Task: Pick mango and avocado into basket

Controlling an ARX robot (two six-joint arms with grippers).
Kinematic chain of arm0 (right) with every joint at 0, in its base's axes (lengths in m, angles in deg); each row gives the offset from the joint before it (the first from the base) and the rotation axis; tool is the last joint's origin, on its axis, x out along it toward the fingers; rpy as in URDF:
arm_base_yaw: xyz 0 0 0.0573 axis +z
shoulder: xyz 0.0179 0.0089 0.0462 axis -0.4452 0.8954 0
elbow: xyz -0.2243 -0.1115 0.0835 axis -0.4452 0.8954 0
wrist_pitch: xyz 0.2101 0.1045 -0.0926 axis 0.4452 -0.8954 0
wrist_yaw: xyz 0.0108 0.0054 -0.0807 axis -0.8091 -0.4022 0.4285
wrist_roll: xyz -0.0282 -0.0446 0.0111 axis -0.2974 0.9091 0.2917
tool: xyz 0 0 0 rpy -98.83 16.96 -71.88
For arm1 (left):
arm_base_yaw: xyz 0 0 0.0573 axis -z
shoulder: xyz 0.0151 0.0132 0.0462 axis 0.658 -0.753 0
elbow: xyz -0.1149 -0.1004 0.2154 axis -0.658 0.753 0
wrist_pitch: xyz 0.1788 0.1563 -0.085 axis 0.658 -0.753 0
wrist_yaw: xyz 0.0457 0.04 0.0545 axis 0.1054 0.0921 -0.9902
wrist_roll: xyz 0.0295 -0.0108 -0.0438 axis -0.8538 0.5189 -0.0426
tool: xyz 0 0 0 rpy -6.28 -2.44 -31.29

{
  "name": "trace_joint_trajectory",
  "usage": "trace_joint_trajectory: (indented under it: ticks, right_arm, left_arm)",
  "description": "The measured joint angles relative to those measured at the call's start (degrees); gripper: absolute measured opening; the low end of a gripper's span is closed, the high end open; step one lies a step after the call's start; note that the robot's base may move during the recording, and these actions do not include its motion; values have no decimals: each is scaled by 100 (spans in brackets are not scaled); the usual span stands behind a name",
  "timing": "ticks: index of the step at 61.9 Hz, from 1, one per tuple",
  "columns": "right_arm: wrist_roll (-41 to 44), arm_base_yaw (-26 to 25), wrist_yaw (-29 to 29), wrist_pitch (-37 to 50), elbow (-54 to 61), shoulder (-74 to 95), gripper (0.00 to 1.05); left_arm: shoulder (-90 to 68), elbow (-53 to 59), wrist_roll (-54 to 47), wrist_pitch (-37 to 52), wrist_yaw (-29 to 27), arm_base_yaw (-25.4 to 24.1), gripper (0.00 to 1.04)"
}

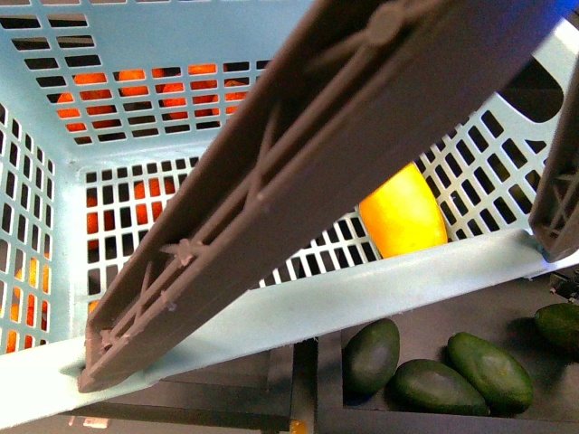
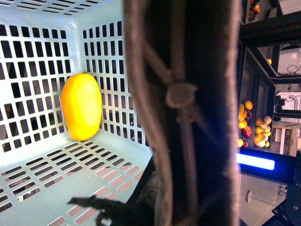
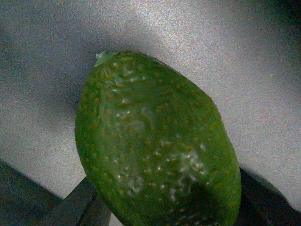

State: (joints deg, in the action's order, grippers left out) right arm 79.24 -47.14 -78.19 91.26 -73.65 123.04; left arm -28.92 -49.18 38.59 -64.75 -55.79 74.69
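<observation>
The light teal basket fills the front view, its grey-brown handle swung across it. The yellow mango lies inside against the lattice wall; it also shows in the left wrist view inside the basket. My left gripper is shut on the basket; its fingers are partly hidden behind the handle. My right gripper is shut on the dark green avocado, which fills the right wrist view and hides the fingertips. A fingertip of my right gripper shows at the right edge of the front view.
Several loose avocados lie in a dark tray just below the basket's near rim. Orange fruit shows through the basket's slots. Shelves with mixed fruit stand beyond the handle in the left wrist view.
</observation>
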Motion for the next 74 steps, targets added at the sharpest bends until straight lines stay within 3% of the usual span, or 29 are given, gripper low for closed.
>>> trace_joint_trajectory:
  ticks: [12,30,54,63,74]
  right_arm:
    - [-197,-105,-195,57,101,-227,51]
    - [-826,-422,-1058,544,638,-1403,51]
    - [-3095,-538,-2256,2033,2031,-4133,51]
    - [-4258,-155,-2404,2124,2470,-5692,51]
    - [-5132,1001,-1825,2103,2483,-6861,51]
  left_arm:
    - [0,0,0,0,-4,0,4]
    - [0,0,0,0,0,0,4]
    - [0,0,0,0,-2,0,4]
    - [0,0,0,0,0,0,4]
    - [0,0,0,0,0,0,4]
